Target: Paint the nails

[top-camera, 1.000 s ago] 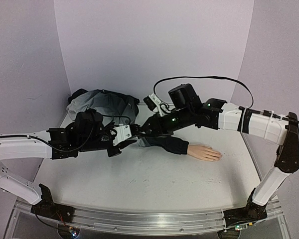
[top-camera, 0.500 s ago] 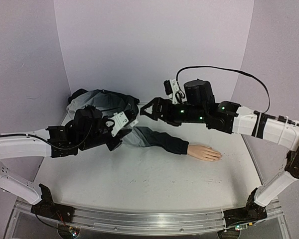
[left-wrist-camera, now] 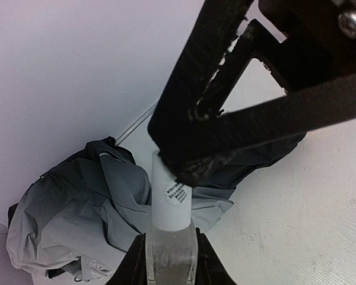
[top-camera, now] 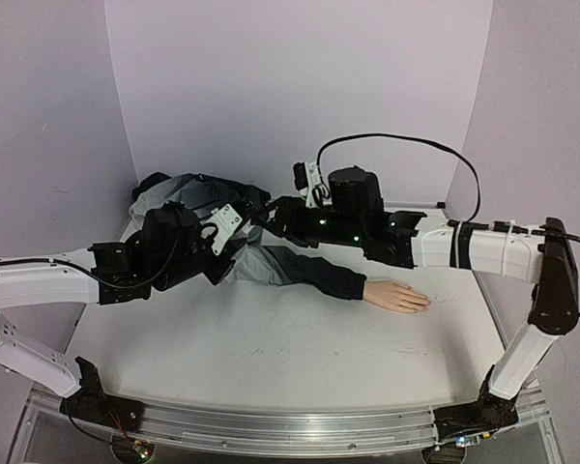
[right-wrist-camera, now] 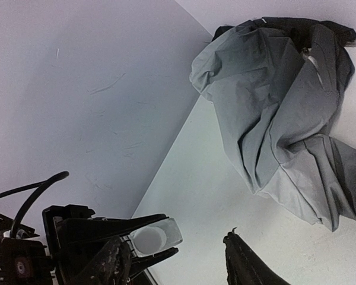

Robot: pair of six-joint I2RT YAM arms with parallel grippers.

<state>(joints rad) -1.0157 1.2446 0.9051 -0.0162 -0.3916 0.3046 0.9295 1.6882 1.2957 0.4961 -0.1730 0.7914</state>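
the nails (top-camera: 422, 304) are too small to pick out one by one. they sit at the fingertips of the pale mannequin hand (top-camera: 394, 295), which lies flat on the white table (top-camera: 271, 358) with nothing touching it. from the hand's wrist a dark grey sleeve (top-camera: 314, 273) runs away from the hand to a crumpled grey jacket (top-camera: 198, 198), heaped well apart from the hand at the back of the table.

both grippers meet above the sleeve's far end, well away from the hand on its wrist side. the left gripper (left-wrist-camera: 169, 261) is clamped on the clear body of a small whitish bottle (left-wrist-camera: 169, 205), whose white cap stands out past the fingers. the right gripper (right-wrist-camera: 177, 252) has its fingers spread, with a plain gap between them and nothing squeezed. one of its fingers has its tip at the top of the cap, but whether it touches cannot be told. the right arm reaches across behind the hand, above the sleeve.
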